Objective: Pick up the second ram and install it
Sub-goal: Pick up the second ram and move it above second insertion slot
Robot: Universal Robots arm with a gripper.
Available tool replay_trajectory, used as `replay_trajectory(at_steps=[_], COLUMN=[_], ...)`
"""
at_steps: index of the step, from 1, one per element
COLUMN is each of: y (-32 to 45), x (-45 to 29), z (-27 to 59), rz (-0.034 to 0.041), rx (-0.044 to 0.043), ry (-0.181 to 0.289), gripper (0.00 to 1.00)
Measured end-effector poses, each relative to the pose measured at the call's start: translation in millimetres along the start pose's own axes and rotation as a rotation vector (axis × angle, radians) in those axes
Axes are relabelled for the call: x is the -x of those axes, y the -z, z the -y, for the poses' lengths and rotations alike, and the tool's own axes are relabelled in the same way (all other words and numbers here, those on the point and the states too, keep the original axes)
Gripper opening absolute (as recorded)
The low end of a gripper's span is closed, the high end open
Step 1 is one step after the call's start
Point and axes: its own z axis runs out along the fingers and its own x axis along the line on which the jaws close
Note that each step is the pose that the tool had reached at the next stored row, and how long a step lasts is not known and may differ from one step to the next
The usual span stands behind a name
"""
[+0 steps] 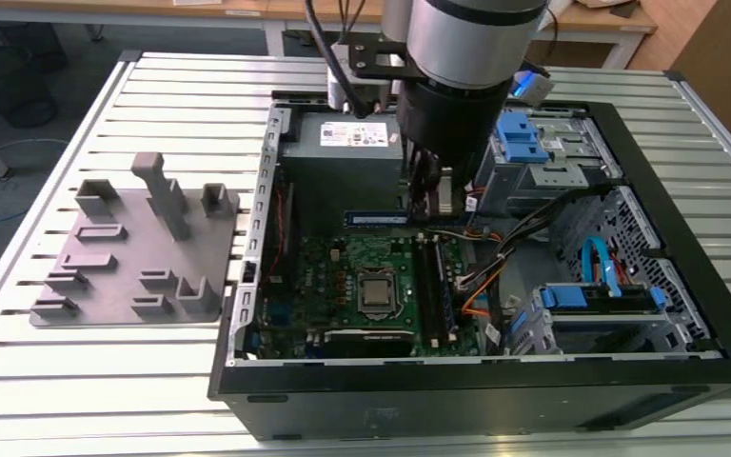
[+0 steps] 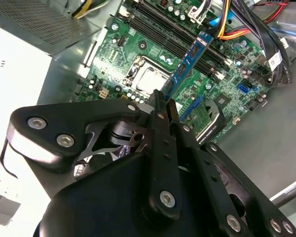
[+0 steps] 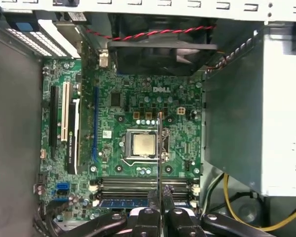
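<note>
In the exterior view, the open black tower computer case [image 1: 467, 390] lay on its side on the slatted aluminium table [image 1: 35, 381]. The grey plastic fixture block [image 1: 137, 257] sat just beside its wall on the exterior view's left. The black gripper [image 1: 419, 214] reached down into the case and pinched the middle of the second ram [image 1: 376, 219], a thin blue stick with a pale label. The stick hung near the far edge of the green motherboard [image 1: 340, 276], close to the grey metal power supply box [image 1: 340, 143]. Bundled cables [image 1: 505, 248] crowded the gripper on the exterior view's right.

In the second wrist view, the fingers [image 2: 158, 128] pressed on the stick [image 2: 190, 59], which jutted out crosswise to the long black memory slots [image 2: 163, 29].

In the first wrist view, the ram [image 3: 159, 158] showed edge-on as a thin line over the edge of the silver processor [image 3: 143, 144], running out from the gripper [image 3: 160, 212]. One slot held another blue stick [image 3: 123, 202]. The black fan [image 3: 163, 49] bounded the board's far end.
</note>
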Motion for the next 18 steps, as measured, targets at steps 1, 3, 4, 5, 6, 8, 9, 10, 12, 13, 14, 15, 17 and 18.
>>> replay_trajectory(at_steps=[1, 3, 4, 5, 6, 8, 9, 10, 12, 13, 14, 15, 17, 18], y=[-1.7, -5.4, -7.1, -9.0, -10.7, -14.3, -16.1, -17.9, -21.6, -23.3, -25.1, -26.9, -30.5, -32.3], x=[-1.4, -4.1, -5.3, -6.3, -7.0, -8.1, -8.6, -9.1, -10.0, -10.4, -10.7, -11.0, -11.6, -11.9], z=[0.1, 0.1, 0.2, 0.2, 0.2, 0.3, 0.4, 0.5, 0.7, 0.8, 0.9, 1.1, 1.2, 1.3], rz=[0.0001, 0.0003, 0.0002, 0.0004, 0.0003, 0.0003, 0.0003, 0.0003, 0.0003, 0.0002, 0.0003, 0.0003, 0.0003, 0.0003], rx=[0.0000, -0.0001, 0.0000, 0.0000, 0.0000, 0.0000, 0.0000, -0.0001, 0.0000, 0.0000, -0.0001, 0.0000, 0.0000, 0.0000], ry=[0.000, 0.000, 0.000, 0.000, 0.000, 0.000, 0.000, 0.000, 0.000, 0.000, 0.000, 0.000, 0.000, 0.000], gripper=[0.14, 0.14, 0.14, 0.14, 0.14, 0.14, 0.14, 0.14, 0.14, 0.14, 0.14, 0.14, 0.14, 0.14])
